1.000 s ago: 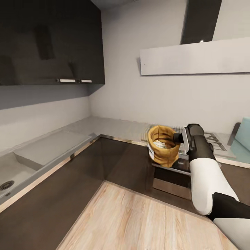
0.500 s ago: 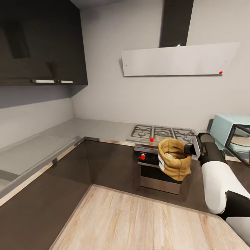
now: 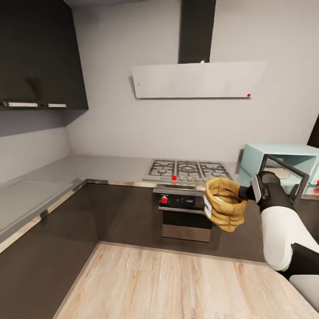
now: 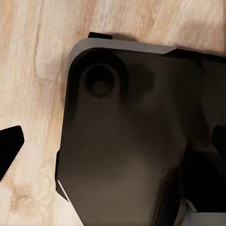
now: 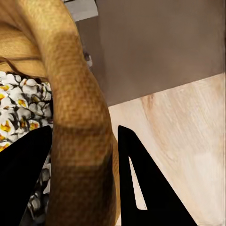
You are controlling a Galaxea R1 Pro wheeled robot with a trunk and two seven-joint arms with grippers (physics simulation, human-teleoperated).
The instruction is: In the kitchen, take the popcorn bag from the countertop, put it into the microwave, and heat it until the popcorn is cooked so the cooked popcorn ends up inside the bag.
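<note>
Beside the hob, right claw [image 3: 246, 193] pinches the popcorn bag's [image 3: 223, 204] rim mid-carry; next, reach the open microwave [image 3: 283, 165].

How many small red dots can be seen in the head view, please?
4 are sure: one on the range hood, one at the gas hob's front edge, one on the oven panel, one by the microwave. More may be hidden.

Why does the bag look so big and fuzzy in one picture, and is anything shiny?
In the right wrist view the camera sits almost against the popcorn bag, so its weave looks huge and soft, with the right gripper fingers as flat black shapes pinching its rim. In the head view the microwave door glass and the dark cabinet fronts show a soft sheen.
</note>
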